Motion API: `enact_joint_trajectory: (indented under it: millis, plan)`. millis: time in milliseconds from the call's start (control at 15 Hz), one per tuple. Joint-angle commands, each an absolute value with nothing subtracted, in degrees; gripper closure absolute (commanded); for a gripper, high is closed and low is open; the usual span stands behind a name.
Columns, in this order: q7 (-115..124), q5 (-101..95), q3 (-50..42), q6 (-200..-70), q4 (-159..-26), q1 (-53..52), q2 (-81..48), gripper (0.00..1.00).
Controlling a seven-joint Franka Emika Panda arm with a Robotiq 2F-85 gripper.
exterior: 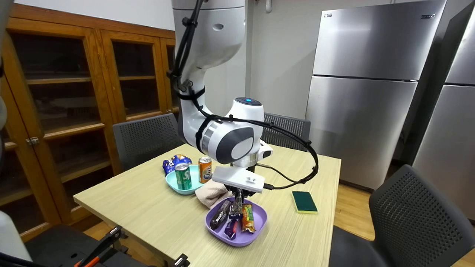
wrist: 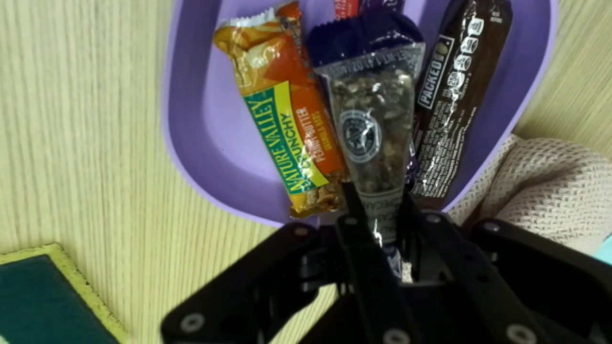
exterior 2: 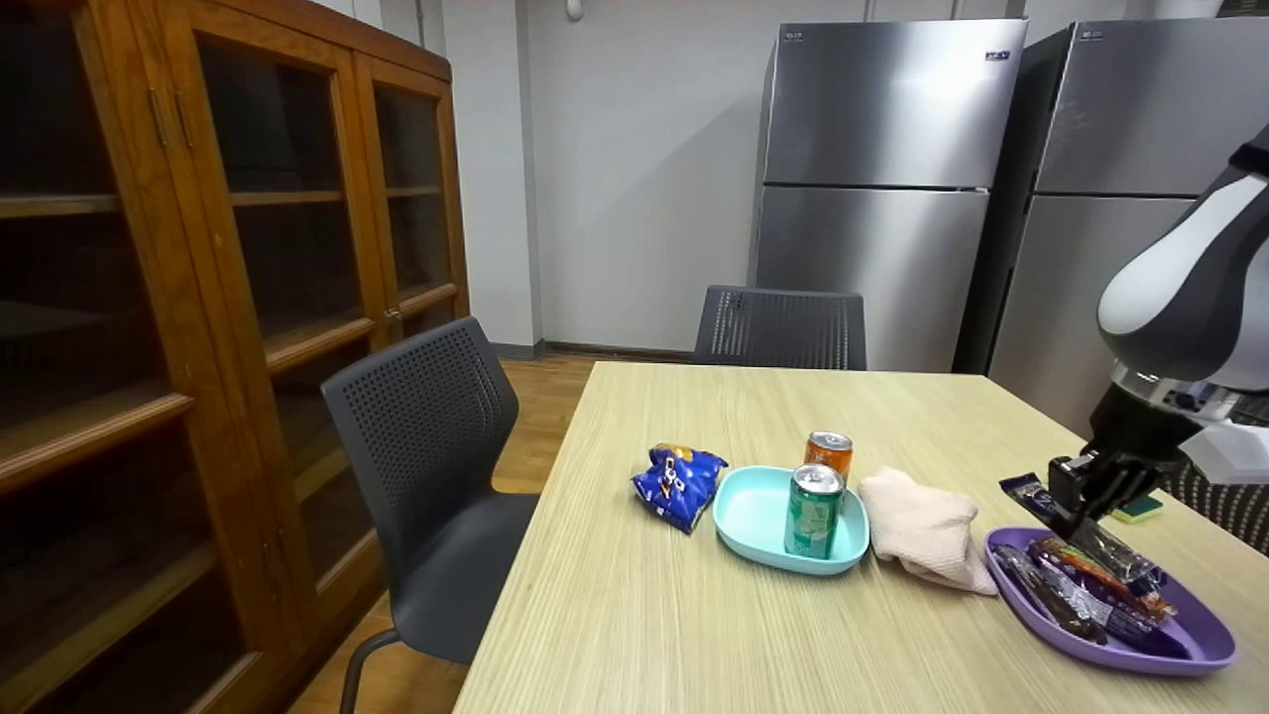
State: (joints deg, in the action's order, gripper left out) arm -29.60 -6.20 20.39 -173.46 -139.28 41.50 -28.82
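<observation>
right now you are gripping a clear-wrapped bar (wrist: 374, 131) with dark blue ends, your end effector (wrist: 379, 193) clamping it from both sides partway along its length. you are holding that bar at a tilt over the purple tray (wrist: 229, 153): its lower end is angling down toward the tray's inside, and its other end is rising higher than the rim. the views are not showing you whether the lower end is touching anything beneath.

inside the purple tray you are seeing an orange-and-green granola bar (wrist: 296, 129) lying on one side of the gripped one, a dark brown bar (wrist: 461, 102) lying on the other, and, in an exterior view, a purple-wrapped bar (exterior: 231, 228) lying between those two.

just beside the purple tray, a pale towel (exterior 2: 927, 531) is lying crumpled. past that towel, farther from the purple tray, a turquoise tray (exterior 2: 750, 524) is sitting, and a green can (exterior 2: 815, 518) and an orange can (exterior: 205, 170) are standing upright in it. farthest from the purple tray, you are seeing a blue snack bag (exterior 2: 679, 486) resting next to the turquoise one. a green-and-yellow sponge (exterior: 305, 202) is lying flat apart from the purple tray, on a different side of it from the towel. a pale wood-grained surface (exterior 2: 615, 605) is lying under the purple tray and everything around it.
</observation>
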Motion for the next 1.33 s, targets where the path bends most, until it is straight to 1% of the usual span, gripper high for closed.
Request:
enact_joint_trajectory:
  millis: [0,400,800,1267]
  plan:
    - [-32.48,-5.1,23.2,-171.85,-138.92,45.33,-28.59,0.95]
    - [-32.92,-4.95,24.51,-172.86,-140.6,50.11,-28.63,0.95]
    - [-32.18,-5.55,23.23,-173.45,-140.96,51.62,-30.23,0.95]
    - [-31.44,-5.33,23.88,-173.57,-140.02,54.59,-32.59,0.95]
